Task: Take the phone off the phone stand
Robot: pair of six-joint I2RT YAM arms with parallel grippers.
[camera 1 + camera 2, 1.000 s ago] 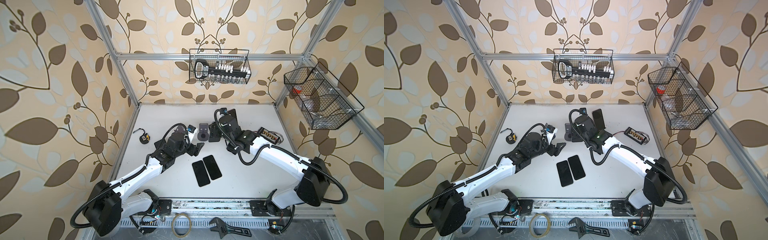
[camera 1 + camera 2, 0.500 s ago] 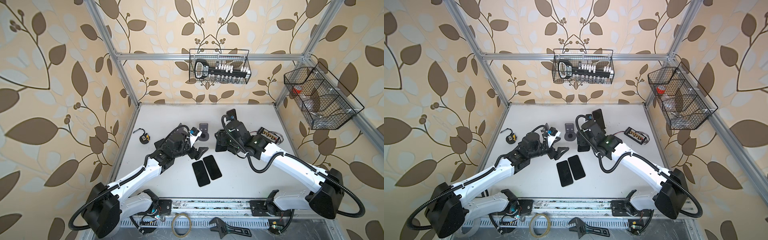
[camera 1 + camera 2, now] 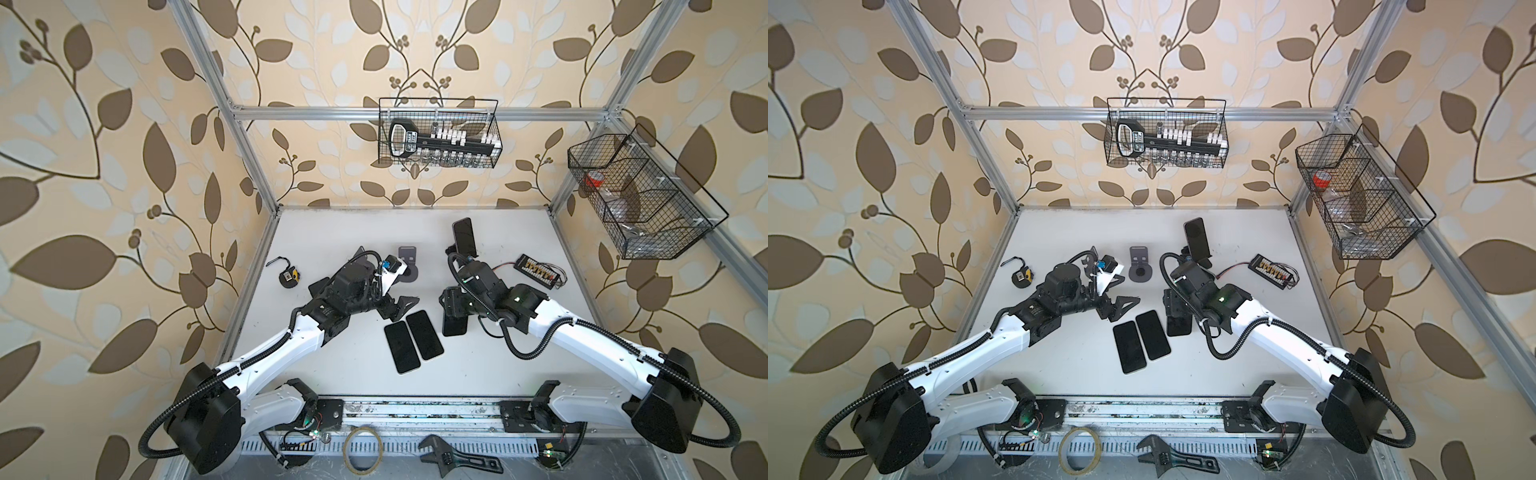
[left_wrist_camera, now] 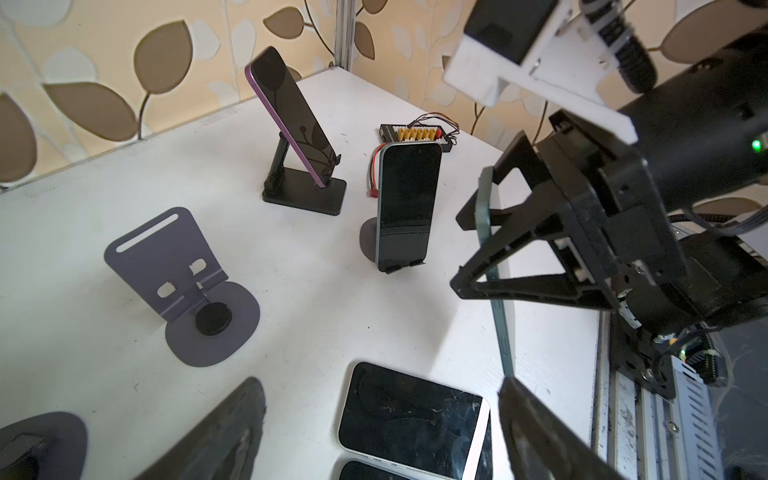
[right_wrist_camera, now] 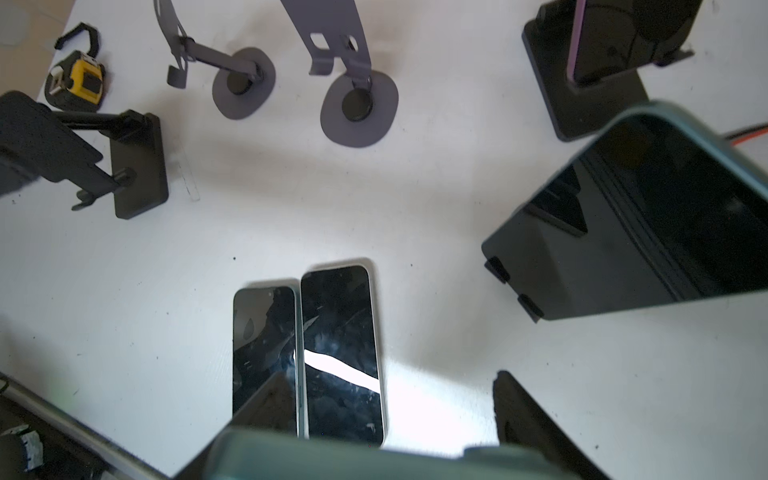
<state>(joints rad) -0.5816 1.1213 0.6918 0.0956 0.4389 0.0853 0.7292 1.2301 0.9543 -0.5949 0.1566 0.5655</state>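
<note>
Phone (image 3: 454,326) gripped upright by low, outstretched right claw (image 4: 478,251).

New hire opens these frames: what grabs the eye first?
The right gripper pinches a teal phone upright, right of centre. Beside it, two flat phones lie side by side at the table's middle front. Further back, a purple phone leans on a black stand.
</note>
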